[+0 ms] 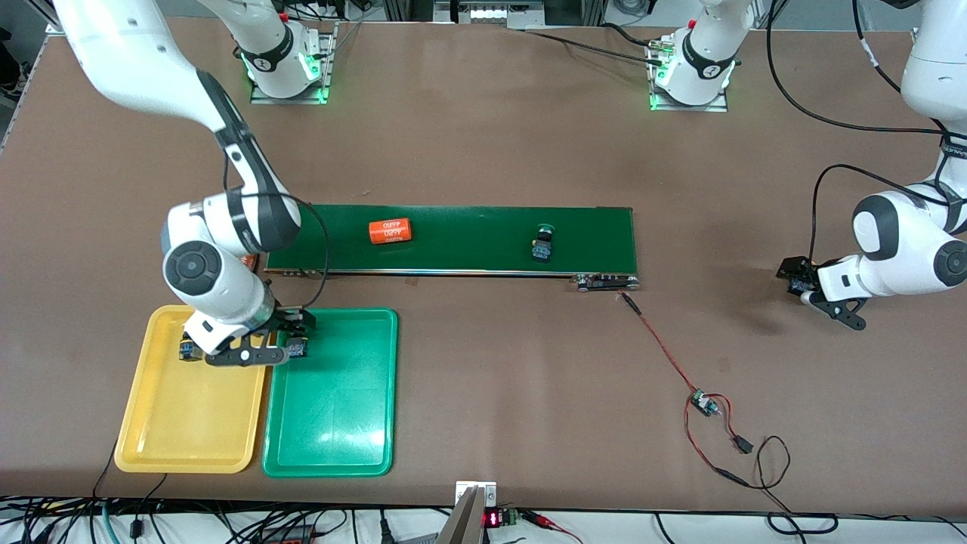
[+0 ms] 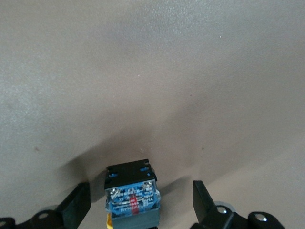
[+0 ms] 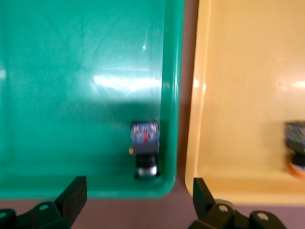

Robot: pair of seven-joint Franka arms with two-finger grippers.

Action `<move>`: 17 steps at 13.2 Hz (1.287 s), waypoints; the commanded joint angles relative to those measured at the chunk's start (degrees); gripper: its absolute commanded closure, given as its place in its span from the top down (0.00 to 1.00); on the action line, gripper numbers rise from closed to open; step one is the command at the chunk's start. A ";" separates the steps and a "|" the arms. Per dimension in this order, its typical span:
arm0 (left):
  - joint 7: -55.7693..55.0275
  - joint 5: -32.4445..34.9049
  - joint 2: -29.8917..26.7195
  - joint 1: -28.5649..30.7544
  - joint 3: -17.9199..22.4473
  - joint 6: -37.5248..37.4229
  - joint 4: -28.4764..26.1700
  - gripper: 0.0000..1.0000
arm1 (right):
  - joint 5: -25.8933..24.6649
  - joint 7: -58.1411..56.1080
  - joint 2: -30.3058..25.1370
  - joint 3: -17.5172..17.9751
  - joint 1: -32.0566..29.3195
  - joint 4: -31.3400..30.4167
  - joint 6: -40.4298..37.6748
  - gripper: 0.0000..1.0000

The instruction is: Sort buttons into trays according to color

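My right hand (image 1: 261,349) hovers over the tray corners, fingers apart, a button (image 3: 145,149) lying free in the green tray (image 1: 332,423). My left hand (image 1: 820,291) hangs over bare worktop (image 1: 529,378), fingers spread either side of a yellow button (image 2: 132,198), no contact visible.

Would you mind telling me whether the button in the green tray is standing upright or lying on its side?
On its side. The button lies in the green tray by the corner, its cap pointing sideways at the tray's wall.

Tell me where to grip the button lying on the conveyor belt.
Grip the button by its black-and-blue body, hand descending from above. It seems to lie on its side on the conveyor belt, green cap pointing toward the robot bases, so the body's flat sides probably suit the fingers better than the round cap.
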 commanded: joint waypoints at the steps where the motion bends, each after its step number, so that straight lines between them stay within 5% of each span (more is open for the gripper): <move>1: 0.41 0.19 -1.50 0.52 -0.47 -0.25 -1.93 0.21 | 3.53 0.89 -5.86 -0.08 1.09 -1.12 -7.85 1.00; 2: 0.33 0.19 -2.72 0.17 -0.47 -0.51 -2.37 0.04 | 4.41 0.98 -7.79 -0.08 1.10 -1.12 -11.62 1.00; 3: -0.02 0.36 -4.39 -0.44 -0.91 -0.60 -3.25 0.00 | 4.86 1.07 -9.73 -0.08 0.92 -1.21 -15.05 1.00; 10: -12.39 0.19 -16.08 -8.17 -1.70 -12.17 -5.54 0.00 | 8.47 0.54 -22.13 0.01 -3.02 -1.21 -42.22 1.00; 14: -26.45 -4.53 -19.17 -9.94 -9.24 -18.00 -5.98 0.00 | 8.47 -4.28 -22.31 0.01 -4.17 -1.30 -42.95 1.00; 17: -36.82 -7.18 -20.74 -15.64 -10.32 -16.25 -7.21 0.00 | 8.73 -4.56 -22.84 0.28 -5.58 -2.35 -38.30 1.00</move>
